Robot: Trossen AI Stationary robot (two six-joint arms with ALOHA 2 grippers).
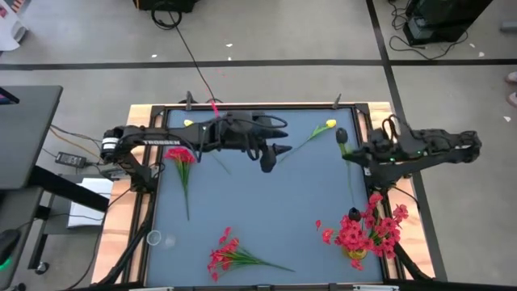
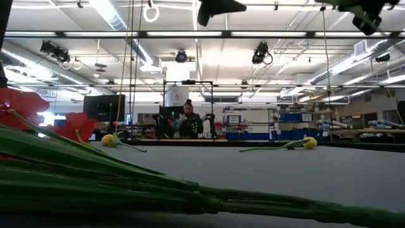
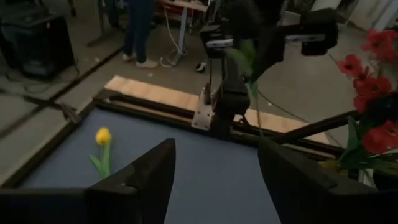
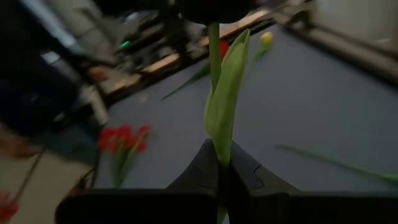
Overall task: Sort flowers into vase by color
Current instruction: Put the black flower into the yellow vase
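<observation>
While gripping a dark bud by its stalk near the table's right edge, right pincer clamped shut. Left pincer wide, empty, mid-table. Next, likely: carry bud to vase of red flowers.

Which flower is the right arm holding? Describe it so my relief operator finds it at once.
Start at the table's right edge, where the right gripper is shut on the dark-budded stem, just behind the vase of red flowers. Its bud is almost black with one long green leaf, unlike the nearby yellow tulip lying flat.
</observation>
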